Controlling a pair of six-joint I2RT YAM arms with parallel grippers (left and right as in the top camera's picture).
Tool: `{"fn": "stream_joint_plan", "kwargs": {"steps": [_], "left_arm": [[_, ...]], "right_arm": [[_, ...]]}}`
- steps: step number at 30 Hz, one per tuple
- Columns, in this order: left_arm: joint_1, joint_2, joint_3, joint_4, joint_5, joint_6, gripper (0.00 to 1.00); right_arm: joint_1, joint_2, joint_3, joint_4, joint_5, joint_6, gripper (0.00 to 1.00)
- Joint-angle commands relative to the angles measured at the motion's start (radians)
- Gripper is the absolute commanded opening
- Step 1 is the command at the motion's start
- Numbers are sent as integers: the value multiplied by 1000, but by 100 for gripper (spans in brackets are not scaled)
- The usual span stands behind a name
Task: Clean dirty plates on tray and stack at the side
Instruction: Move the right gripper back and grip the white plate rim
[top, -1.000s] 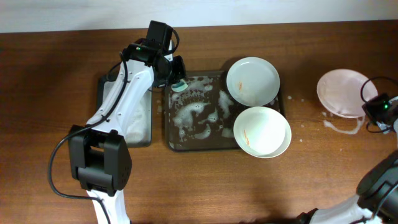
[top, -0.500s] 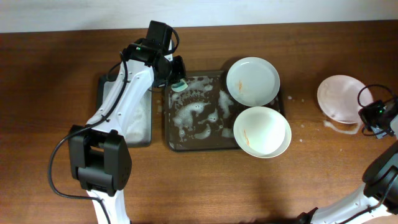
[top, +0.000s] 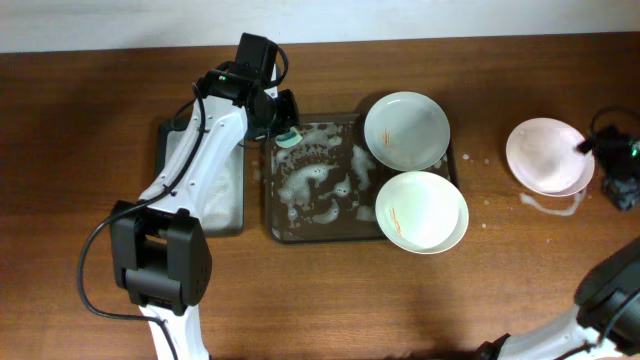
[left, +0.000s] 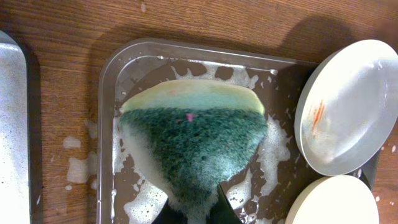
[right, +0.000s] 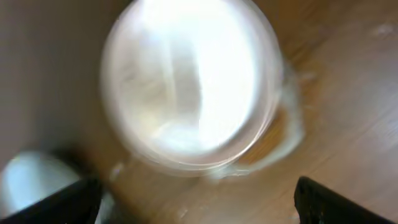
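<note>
Two states — left fingers (left: 229, 210) pinch sponge (left: 193, 134); right fingers (right: 339, 200) wide, empty.

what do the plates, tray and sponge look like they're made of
Plates: glossy white, likely glazed ceramic or melamine; the sheen leaves it open. Tray: dark brown, probably moulded plastic, by its rounded corners. Sponge: yellow foam with a green fibrous scouring layer.

Plates (top: 407, 130): white, two with orange smears. Tray (top: 310, 230): dark brown, flecked with white foam. Sponge (left: 196, 134): green over yellow. Bench (top: 80, 150): brown woodgrain.
</note>
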Motion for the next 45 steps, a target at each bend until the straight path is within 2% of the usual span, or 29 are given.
{"fn": "stream_joint_plan", "kwargs": {"steps": [1,3,4,12,17,22,28,32,41,45], "left_arm": [[-2,-6,6,2,-7,-5,1],[-2,-6,6,2,-7,-5,1],[-2,-6,6,2,-7,-5,1],[-2,-6,6,2,-7,-5,1],[-2,-6,6,2,-7,-5,0],[-2,-6,6,-2,-8,-4,1],[-2,-6,6,-6,-8,3,1],[-2,-6,6,-6,-8,3,1],[-2,-6,6,-6,-8,3,0],[-2,-6,6,-10,-8,3,1]], "right_arm": [[108,-44,28,-168,-139,-164,98],[166,-42,-4,-224,-138,-225,98],[192,-42,-25,-230,-137,-241,94],[410,-42,-284,-123,18,-254,40],[463,-39,-352,-82,27,-251,26],[468,-37,-399,-56,128,-201,24],[471,-37,-406,-43,128,-201,23],[477,-34,-408,-45,119,-201,18],[574,-33,-417,-44,120,-201,17],[616,-33,-417,-45,119,-192,8]]}}
